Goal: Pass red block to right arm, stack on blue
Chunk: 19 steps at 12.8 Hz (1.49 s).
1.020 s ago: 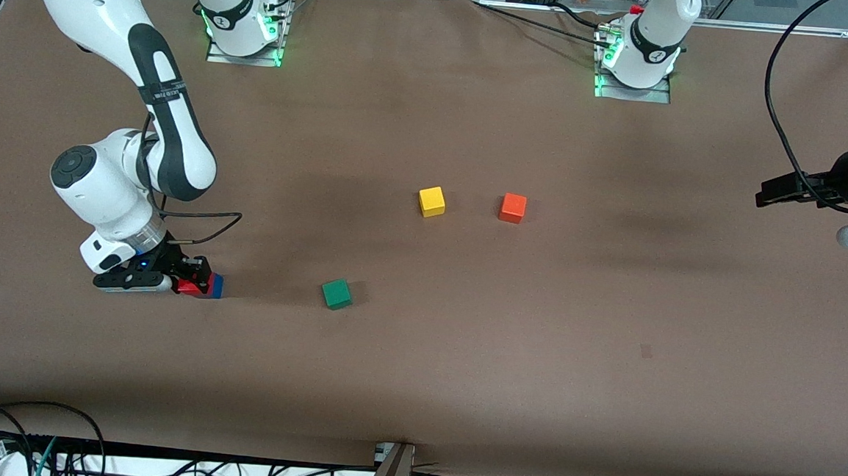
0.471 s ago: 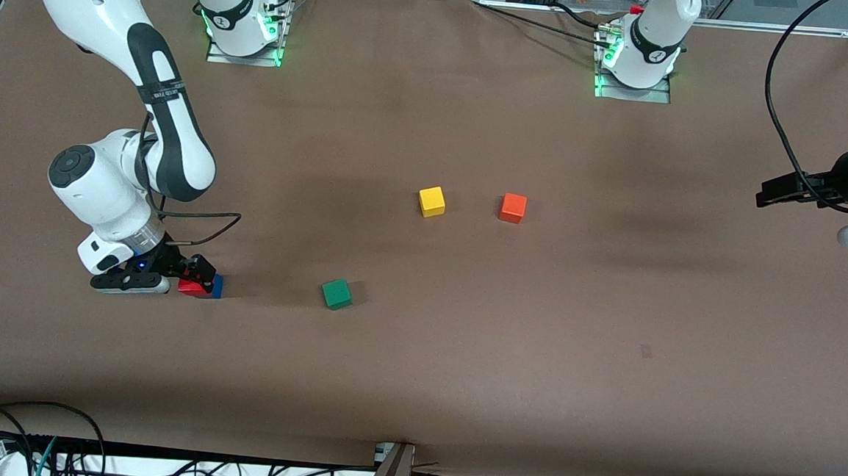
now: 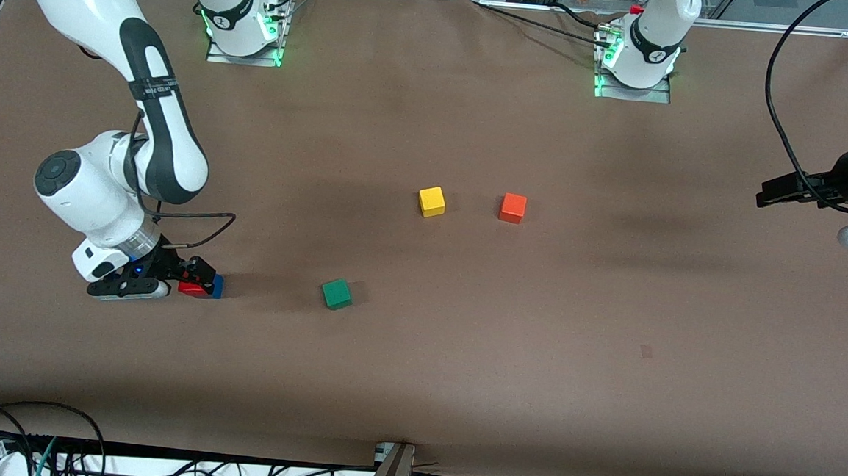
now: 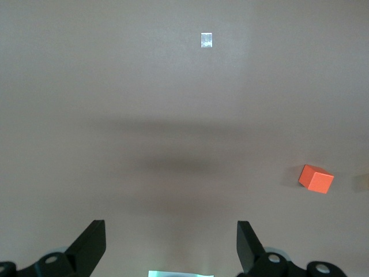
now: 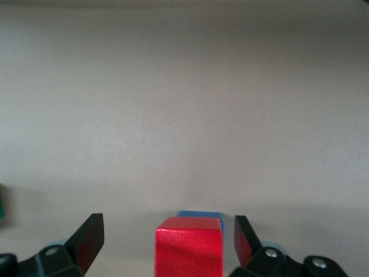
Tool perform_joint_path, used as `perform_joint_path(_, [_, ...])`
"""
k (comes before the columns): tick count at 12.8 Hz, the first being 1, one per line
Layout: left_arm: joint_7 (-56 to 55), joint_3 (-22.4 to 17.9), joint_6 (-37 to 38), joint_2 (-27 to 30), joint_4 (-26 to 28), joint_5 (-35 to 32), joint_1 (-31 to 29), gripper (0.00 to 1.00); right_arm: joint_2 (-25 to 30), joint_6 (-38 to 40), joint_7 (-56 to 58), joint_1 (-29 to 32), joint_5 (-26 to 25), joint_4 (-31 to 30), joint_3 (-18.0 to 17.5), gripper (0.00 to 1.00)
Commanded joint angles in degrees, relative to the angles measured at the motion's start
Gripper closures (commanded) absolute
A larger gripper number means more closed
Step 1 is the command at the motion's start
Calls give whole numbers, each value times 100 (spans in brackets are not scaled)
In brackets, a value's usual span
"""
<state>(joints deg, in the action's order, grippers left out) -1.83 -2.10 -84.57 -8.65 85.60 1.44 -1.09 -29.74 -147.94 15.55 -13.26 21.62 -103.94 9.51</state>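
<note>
Green cube [image 3: 337,294]: nearest the front cam of all the blocks, on bare table, well apart from my stack, toward the table's middle.
Right gripper [image 3: 197,277]: mine, low at the right arm's end of the table, jaws spread w/ a gap each side of the red block (not pinching it, per the right wrist view [image 5: 167,242]).
Red block [image 3: 189,288]: sits on the blue, between my open fingers; its top face shows square in the wrist view [image 5: 189,251].
Blue [image 3: 216,286]: flat on the table under the red block, only an edge peeking out [image 5: 200,214].
Yellow cube [image 3: 432,202]: farther from the front cam, mid-table, nothing touching it.
Orange cube [image 3: 513,208]: just beside the yellow one toward the left arm's end, apart from it; also in the left wrist view [image 4: 316,178].
Left gripper [image 4: 171,245]: my other one, waits up over the left arm's end of the table, fingers wide apart, nothing in them.
Table [image 3: 608,352]: brown mat; a small tape patch on it [image 4: 207,40].
</note>
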Motion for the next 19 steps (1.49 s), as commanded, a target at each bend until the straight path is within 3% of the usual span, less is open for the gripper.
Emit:
perform_joint_path(1, [121, 17, 72, -66, -166, -47, -23, 0, 82, 789, -17, -19, -78, 373, 191, 0])
perform_joint_path(7, [121, 17, 72, -75, -166, -47, -14, 0, 344, 3302, -788, -10, -895, 1639, 438, 0])
perform_joint_path(14, [121, 17, 72, -75, -175, -47, -5, 0, 2110, 5738, -1862, -19, -1520, 1623, 438, 0])
perform_joint_path(17, [121, 17, 63, -75, -175, -47, -5, 0, 2840, 5943, -1872, 42, -1616, 1123, 429, 0])
perform_joint_path(19, [121, 17, 72, -75, -175, -47, -5, 0, 2938, 6048, -1819, 218, -1722, 1025, 368, 0])
